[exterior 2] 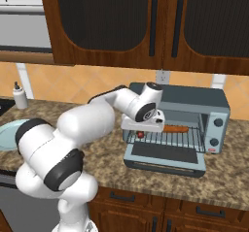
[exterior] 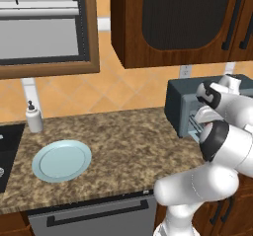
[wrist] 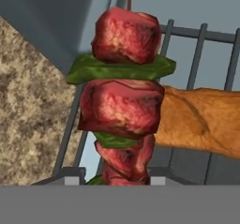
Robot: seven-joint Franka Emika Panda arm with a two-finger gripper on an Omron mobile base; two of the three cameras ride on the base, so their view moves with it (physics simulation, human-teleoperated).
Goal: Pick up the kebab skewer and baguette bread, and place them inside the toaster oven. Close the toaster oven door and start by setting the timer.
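The kebab skewer (wrist: 123,101) is seen held in the gripper (exterior 2: 144,127) at the mouth of the open toaster oven (exterior 2: 194,102), just above the wire rack (exterior 2: 187,138) on which the baguette bread (exterior 2: 175,128) is laid, the toaster oven door (exterior 2: 165,157) being folded down toward the worktop (exterior 2: 228,177).

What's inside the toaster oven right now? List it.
On the wire rack inside the toaster oven lies the baguette bread. The kebab skewer hangs above the rack's left end, at the pincer. The arm covers the oven's left interior.
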